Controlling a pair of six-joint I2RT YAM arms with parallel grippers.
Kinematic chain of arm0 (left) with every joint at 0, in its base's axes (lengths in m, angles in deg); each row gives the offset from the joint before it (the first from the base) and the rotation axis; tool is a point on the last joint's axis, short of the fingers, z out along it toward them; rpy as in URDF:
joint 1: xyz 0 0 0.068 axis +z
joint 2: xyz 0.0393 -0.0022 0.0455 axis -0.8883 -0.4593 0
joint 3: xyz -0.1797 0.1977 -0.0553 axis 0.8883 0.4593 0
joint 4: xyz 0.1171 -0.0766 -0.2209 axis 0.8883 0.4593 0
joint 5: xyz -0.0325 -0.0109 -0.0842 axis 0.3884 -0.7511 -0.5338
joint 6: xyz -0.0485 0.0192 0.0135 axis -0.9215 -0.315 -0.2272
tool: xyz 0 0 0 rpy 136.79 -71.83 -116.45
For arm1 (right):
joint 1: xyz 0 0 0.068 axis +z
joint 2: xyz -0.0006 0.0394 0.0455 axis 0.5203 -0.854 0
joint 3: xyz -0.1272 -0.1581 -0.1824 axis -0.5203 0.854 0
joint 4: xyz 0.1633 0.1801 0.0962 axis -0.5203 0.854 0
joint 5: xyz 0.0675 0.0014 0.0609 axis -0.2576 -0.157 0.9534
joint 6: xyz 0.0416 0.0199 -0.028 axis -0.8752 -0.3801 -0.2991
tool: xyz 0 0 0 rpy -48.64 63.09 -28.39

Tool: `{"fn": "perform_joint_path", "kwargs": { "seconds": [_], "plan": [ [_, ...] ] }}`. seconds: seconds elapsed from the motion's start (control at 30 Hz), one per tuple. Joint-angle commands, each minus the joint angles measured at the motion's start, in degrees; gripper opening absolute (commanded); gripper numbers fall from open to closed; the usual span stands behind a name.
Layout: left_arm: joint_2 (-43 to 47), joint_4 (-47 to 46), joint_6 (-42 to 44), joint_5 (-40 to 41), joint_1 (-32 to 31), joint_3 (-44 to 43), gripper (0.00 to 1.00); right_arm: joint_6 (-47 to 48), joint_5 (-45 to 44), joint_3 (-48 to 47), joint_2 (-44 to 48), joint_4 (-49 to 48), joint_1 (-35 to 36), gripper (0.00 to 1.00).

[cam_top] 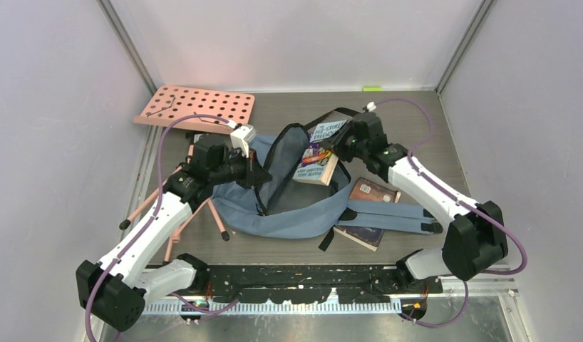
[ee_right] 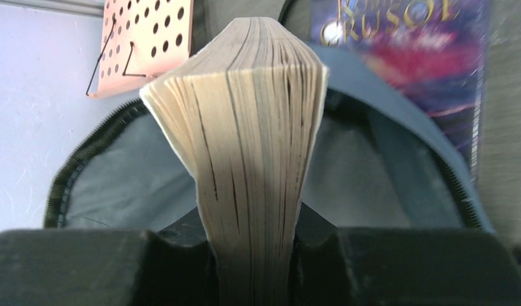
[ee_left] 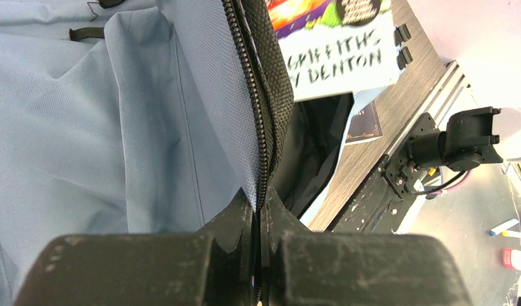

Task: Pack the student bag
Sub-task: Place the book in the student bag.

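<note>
Above the student bag (cam_top: 296, 217), its inside visible, right claw (ee_right: 255, 255) grips a paperback (ee_right: 245, 127), left claw (ee_left: 258, 220) pinches the zipper edge (ee_left: 253, 95).

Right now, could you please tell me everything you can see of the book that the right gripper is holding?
The book is a thick paperback with a colourful cover and yellowed page edges. The right gripper is shut on it, holding it tilted at the open mouth of the blue-grey student bag.

walls (cam_top: 296, 43): pale lilac | table (cam_top: 281, 107): dark wood-grain | light: soft, even
</note>
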State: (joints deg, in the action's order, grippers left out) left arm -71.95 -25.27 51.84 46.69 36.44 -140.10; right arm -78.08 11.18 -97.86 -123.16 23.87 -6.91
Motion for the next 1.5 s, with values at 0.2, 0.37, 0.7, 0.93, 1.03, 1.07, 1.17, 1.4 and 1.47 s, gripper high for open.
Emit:
{"fn": "perform_joint_path", "kwargs": {
  "seconds": [0.2,0.37,0.7,0.93,1.03,1.07,1.17,1.4,1.47],
  "plan": [
    [1.7,-4.9,0.0,-2.3,0.4,-0.4,0.00,-14.0,-16.1,7.7,2.5,-12.2,13.3,0.01],
    [2.1,-5.5,0.0,-3.0,0.4,-0.2,0.00,-19.3,-19.5,10.0,1.0,-13.3,16.8,0.00],
    [3.1,-9.5,-0.7,-7.7,0.4,0.9,0.00,-25.7,-21.0,14.5,-4.3,-27.6,18.5,0.01],
    [2.9,-9.9,-0.8,-8.0,0.4,1.1,0.00,-26.5,-20.3,18.5,-9.3,-45.8,18.5,0.01],
    [2.5,-9.9,-0.9,-8.1,0.4,1.0,0.00,-27.5,-19.2,19.0,-13.6,-52.7,18.5,0.01],
    [2.4,-10.0,-0.9,-8.2,0.4,0.9,0.00,-27.9,-18.8,19.4,-14.6,-54.4,18.6,0.01],
    [2.3,-10.0,-0.9,-8.1,0.4,0.9,0.00,-27.2,-17.3,19.0,-19.5,-61.2,18.7,0.01],
    [1.9,-9.8,-0.9,-8.0,0.4,0.9,0.00,-19.9,-21.4,12.7,-22.6,-41.3,19.5,0.17],
    [2.0,-9.7,-0.8,-7.9,0.4,0.9,0.00,-17.8,-23.1,11.0,-22.5,-35.0,19.6,0.33]
  ]
}}
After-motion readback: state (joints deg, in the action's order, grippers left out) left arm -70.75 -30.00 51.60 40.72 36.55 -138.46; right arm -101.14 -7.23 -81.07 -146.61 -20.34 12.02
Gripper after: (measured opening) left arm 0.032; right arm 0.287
